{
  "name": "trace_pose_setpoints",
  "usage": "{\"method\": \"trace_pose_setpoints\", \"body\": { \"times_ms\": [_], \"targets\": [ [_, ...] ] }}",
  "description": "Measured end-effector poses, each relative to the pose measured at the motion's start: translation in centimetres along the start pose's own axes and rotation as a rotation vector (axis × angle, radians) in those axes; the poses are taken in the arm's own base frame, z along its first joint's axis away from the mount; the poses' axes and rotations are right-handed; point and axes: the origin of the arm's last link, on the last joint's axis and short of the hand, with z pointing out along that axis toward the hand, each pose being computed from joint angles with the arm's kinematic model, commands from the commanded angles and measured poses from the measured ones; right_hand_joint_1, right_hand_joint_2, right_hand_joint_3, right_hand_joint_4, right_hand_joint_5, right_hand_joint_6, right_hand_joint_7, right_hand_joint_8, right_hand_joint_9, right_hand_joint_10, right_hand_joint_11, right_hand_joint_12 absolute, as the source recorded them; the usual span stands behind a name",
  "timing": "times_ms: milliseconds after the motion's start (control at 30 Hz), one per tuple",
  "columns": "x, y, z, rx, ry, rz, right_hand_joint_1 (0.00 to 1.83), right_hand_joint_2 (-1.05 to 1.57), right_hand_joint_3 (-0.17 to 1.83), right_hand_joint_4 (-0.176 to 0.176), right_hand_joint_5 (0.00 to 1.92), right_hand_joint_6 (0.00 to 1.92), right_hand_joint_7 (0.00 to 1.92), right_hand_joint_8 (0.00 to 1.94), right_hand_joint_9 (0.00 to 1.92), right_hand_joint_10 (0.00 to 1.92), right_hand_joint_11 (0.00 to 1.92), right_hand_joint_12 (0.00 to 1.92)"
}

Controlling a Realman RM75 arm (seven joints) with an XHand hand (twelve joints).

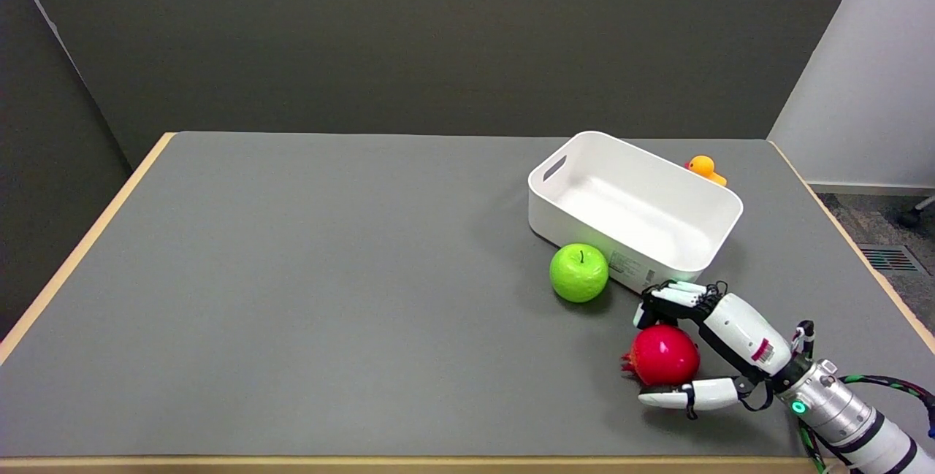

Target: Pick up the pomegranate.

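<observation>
Reaching in from the lower right corner of the frame, one white arm ends in the robot hand [705, 346], which lies around the single red pomegranate [663, 355] at the lower right of the grey worktop [307, 299]. Its thumb [687, 394] runs along the fruit's near side and its other fingers [676, 297] curl over the far side, so the pomegranate sits between them; whether they truly press on it, or whether it is lifted clear of the worktop, cannot be told from this view. The pomegranate's small crown points toward the left of the frame. Just up and to the left of it sits one green apple [579, 272], stem upward, touching or nearly touching the near wall of one white rectangular plastic bin [584, 167], which stands angled at the right of centre and has a slot handle in its left end. Behind the bin's far right edge one small orange rubber duck [704, 168] peeks out, partly hidden by the rim.
</observation>
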Motion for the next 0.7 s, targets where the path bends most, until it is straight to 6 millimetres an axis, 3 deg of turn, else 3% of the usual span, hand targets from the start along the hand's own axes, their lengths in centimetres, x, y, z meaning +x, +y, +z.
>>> {"method": "trace_pose_setpoints", "body": {
  "times_ms": [367,700],
  "targets": [
    [2.4,-0.4,1.3,0.06,0.117,-0.013,1.18,1.08,0.4,-0.176,0.68,1.5,0.73,1.51,0.88,1.88,0.62,1.65],
    [6.4,-2.6,2.6,0.169,0.267,-0.03,1.18,1.08,0.41,-0.176,0.68,1.51,0.72,1.52,0.88,1.89,0.62,1.65]
  ]
}}
